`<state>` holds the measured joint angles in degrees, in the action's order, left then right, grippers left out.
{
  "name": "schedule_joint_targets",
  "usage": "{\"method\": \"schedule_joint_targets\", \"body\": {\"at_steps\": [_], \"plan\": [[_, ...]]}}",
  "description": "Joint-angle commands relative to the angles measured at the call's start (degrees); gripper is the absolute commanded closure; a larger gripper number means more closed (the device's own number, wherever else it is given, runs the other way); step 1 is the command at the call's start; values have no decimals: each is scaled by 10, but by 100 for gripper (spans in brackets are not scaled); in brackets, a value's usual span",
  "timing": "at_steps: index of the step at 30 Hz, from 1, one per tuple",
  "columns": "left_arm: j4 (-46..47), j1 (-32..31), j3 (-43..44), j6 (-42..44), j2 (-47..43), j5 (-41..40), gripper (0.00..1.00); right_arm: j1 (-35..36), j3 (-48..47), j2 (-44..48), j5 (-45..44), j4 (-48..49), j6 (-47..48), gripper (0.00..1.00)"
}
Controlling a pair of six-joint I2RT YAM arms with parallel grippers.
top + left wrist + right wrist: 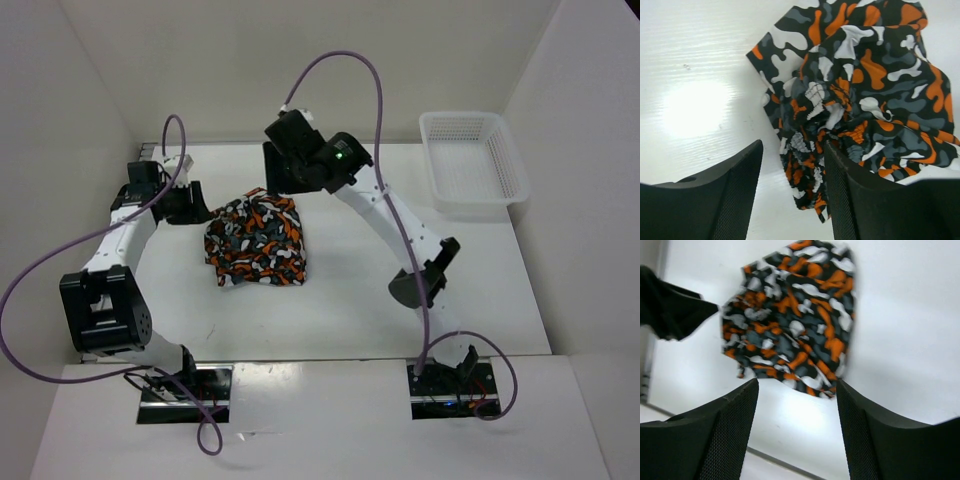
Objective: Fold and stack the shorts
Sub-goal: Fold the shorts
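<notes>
A white table (350, 310) carries 2 robot arms bolted at its near edge. The left arm (120, 240) reaches up the left side and the right arm (400, 225) bends in from the right, each trailing a purple cable (375, 90).

A white mesh basket (472, 160) sits at the far right corner, well apart from everything else.

The shorts (258, 242), in orange, white, grey and black camouflage, lie in a rumpled, loosely bunched heap left of the table's middle between the 2 arms, their gathered waistband (812, 100) showing in the left wrist view.

The left gripper (190, 205) sits just beside the heap's far left corner with its jaws partly open and nothing clamped. In the left wrist view, fabric shows in the gap between its fingers (740, 190); whether they touch the cloth cannot be told.

The right gripper (278, 178) hangs over the heap's far edge, jaws likewise apart and holding nothing, the shorts seen clear below it.
</notes>
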<state>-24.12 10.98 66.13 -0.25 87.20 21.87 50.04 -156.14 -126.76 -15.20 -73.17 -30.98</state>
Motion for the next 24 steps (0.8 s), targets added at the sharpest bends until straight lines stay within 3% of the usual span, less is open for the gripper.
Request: {"method": "schedule_joint_targets", "body": {"at_steps": [1, 2, 4, 5, 6, 7, 8, 10, 12, 13, 16, 17, 21, 23, 24], "plan": [[-11, -12, 10, 3, -9, 41, 38, -2, 126, 87, -79, 11, -11, 31], [-11, -12, 10, 3, 4, 41, 35, -2, 252, 120, -79, 82, -11, 31], [-11, -18, 3, 3, 11, 47, 29, -20, 385, 226, -38, 174, -11, 31], [-11, -23, -4, 3, 17, 52, 27, -33, 481, 251, -13, 232, -19, 31], [-11, -23, -4, 3, 17, 52, 27, -42, 519, 272, 22, 253, -26, 31], [-11, -31, -9, 3, 17, 52, 31, -48, 552, 304, 30, 272, -32, 31], [-11, -46, -9, 3, 11, 30, 44, -48, 601, 314, 36, 289, -32, 31], [-5, -65, -9, 3, 4, 7, 59, -48, 629, 319, 67, 330, -32, 31], [1, -88, -14, 3, 4, -9, 68, -48, 634, 303, 89, 351, -27, 31], [14, -94, -14, 3, 4, -15, 62, -53, 634, 288, 101, 361, -27, 31], [20, -109, -21, 3, 42, -15, 26, -72, 649, 267, 178, 424, -20, 30], [20, -109, -21, 3, 53, -20, 21, -90, 649, 246, 197, 435, -20, 29], [20, -119, -9, 3, 89, -38, 10, -108, 626, 186, 254, 464, 7, 26], [28, -119, -14, 3, 104, -38, 10, -114, 611, 140, 269, 464, 17, 26], [28, -119, -14, 3, 109, -21, 17, -114, 611, 129, 282, 464, 17, 26]]}}
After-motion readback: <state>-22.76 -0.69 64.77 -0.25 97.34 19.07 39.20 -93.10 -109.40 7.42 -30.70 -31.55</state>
